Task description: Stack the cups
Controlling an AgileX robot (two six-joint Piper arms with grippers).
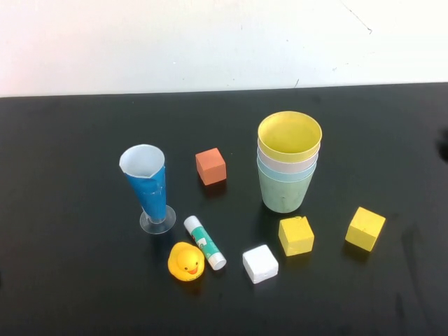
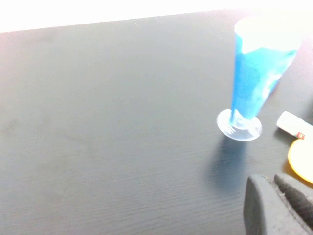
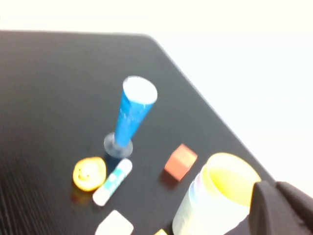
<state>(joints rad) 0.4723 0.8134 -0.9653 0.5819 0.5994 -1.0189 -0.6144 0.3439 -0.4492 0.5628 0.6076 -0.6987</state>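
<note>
Cups stacked, right pincer beside.

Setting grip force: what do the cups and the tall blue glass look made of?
Cups: likely matte plastic, opaque pastel walls without glare. Blue glass: glossy, clear round foot, probably clear plastic or glass; cannot tell which. Left tool and right tool shut, holding nothing.

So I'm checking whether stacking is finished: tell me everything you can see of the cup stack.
The stack of four matte plastic tumblers stands upright on the black table, nested: pale green at the bottom, then light blue and pink rims, and yellow on top with its empty mouth open. Nothing touches it. An orange cube sits to its left and a yellow cube in front.
</note>
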